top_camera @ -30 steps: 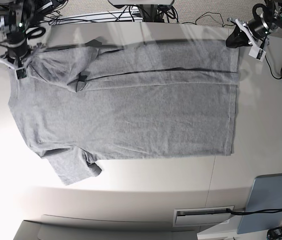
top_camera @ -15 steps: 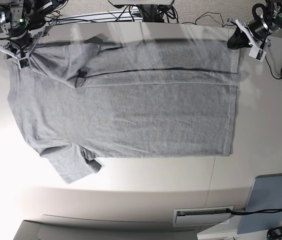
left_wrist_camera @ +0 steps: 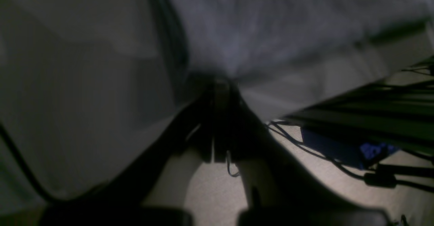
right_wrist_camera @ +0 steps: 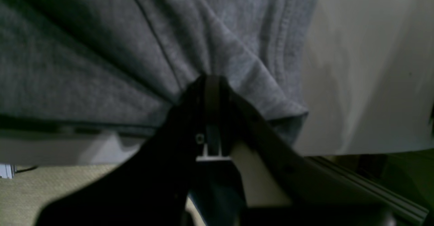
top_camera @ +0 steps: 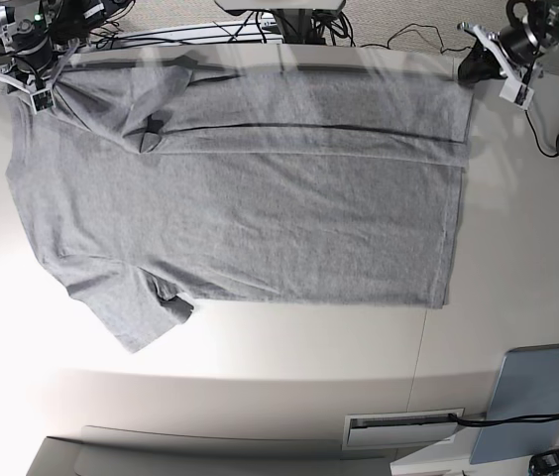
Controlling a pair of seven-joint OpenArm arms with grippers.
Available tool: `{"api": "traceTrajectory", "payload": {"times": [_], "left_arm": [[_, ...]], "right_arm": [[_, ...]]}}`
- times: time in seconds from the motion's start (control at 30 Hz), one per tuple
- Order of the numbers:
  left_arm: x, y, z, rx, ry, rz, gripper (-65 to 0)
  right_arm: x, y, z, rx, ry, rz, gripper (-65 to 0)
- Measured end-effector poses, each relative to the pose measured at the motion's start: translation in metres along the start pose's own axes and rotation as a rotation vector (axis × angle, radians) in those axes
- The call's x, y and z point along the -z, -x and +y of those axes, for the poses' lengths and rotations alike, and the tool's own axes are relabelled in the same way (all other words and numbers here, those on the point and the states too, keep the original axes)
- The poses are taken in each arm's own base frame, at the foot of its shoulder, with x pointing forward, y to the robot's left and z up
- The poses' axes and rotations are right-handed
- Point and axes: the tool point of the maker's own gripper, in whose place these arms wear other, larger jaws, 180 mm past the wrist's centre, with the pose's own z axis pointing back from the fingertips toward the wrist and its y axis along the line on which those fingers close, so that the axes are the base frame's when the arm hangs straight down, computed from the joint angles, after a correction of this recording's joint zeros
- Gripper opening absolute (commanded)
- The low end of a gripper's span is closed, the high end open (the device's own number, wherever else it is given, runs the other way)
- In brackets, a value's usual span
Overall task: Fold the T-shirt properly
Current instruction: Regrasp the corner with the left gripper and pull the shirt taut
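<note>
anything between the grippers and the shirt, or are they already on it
Nothing visible stands between them. The left gripper is shut on the T-shirt at its hem corner, the right gripper on its shoulder end.

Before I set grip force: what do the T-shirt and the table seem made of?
T-shirt: soft heather-grey knit, probably cotton jersey, matte; fine mottled weave, a stitched hem and limp creases show in the right wrist view. Table: smooth, hard, off-white surface with slight sheen, likely laminate or painted board.

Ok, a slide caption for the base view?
Heather-grey cotton T-shirt spread on white table, both pincers gripping its far edge.
</note>
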Motion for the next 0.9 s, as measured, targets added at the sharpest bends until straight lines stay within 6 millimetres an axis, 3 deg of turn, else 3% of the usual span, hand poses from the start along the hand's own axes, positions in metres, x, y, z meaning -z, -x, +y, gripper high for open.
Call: {"api": "traceTrajectory", "payload": {"times": [0.13,0.27,0.3,0.43,0.5,0.6,0.7,0.8,0.9], "left_arm": [[-0.013,0.012,0.007,-0.024,-0.03,0.03,-65.0],[-0.031,0.032,0.028,-0.043,-0.116,0.133,-65.0],[-0.036,0.023,0.026,-0.055,-0.097,0.088,-65.0],[-0.04,-0.047,0.014,-0.037,-0.04,-0.142,-65.0],[-0.036,-0.068,0.007,-0.036,-0.002,-0.209,-65.0],[-0.016,-0.075,0.0,-0.046,0.012,-0.196,-65.0],[0.004,-0.089,-0.022,-0.031,0.079,-0.202,-65.0],[0.022,-0.09,-0.037,-0.014,0.1,-0.166,-65.0],[0.037,-0.087,-0.038,0.006,0.061,-0.117,-65.0]], "right_arm": [[-0.004,-0.002,0.0,-0.019,-0.001,0.014,-65.0],[-0.009,-0.012,0.002,-0.027,-0.005,-0.008,-65.0],[-0.01,-0.015,0.001,-0.03,-0.002,-0.016,-65.0],[-0.011,-0.02,0.0,-0.031,-0.001,-0.035,-65.0],[-0.011,-0.02,0.001,-0.03,-0.001,-0.036,-65.0],[-0.011,-0.02,0.001,-0.031,-0.003,-0.036,-65.0],[-0.011,-0.02,0.001,-0.031,-0.003,-0.035,-65.0],[-0.011,-0.02,0.001,-0.03,-0.004,-0.035,-65.0],[-0.011,-0.02,0.001,-0.031,-0.003,-0.034,-65.0]]}}
